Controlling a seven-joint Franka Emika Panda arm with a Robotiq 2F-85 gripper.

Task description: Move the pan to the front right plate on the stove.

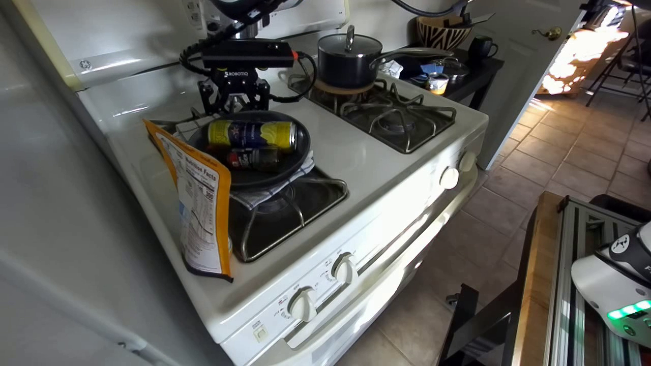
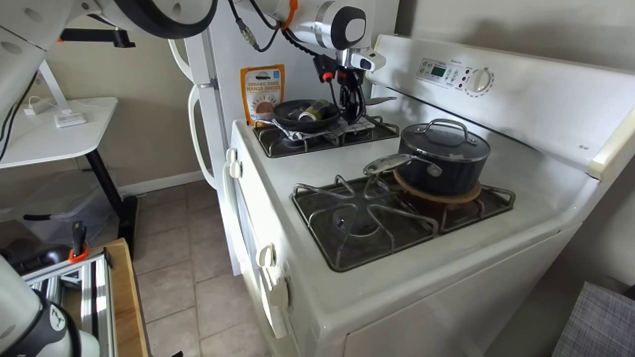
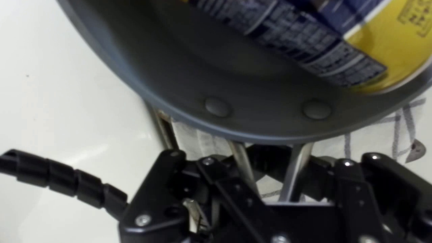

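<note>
The black pan (image 1: 249, 178) is over the left grates of the white stove (image 1: 330, 147), on a checked cloth; it also shows in an exterior view (image 2: 307, 126). It holds a yellow-blue can (image 1: 252, 134) and a dark jar (image 1: 254, 158). My gripper (image 1: 235, 105) points down at the pan's handle side. In the wrist view my gripper (image 3: 266, 160) is shut around the two metal handle prongs, its fingertips meeting beneath them by the pan's rim (image 3: 263, 136). The handle end (image 2: 380, 100) sticks out behind the gripper. The front right plate (image 1: 399, 122) is bare; it also shows (image 2: 354, 223).
A dark lidded pot (image 1: 351, 63) stands on a wooden trivet on the back right grate, its handle reaching forward. An orange mango bag (image 1: 203, 208) stands beside the pan, close to the fridge (image 2: 317, 59). The checked cloth (image 1: 264, 193) hangs under the pan.
</note>
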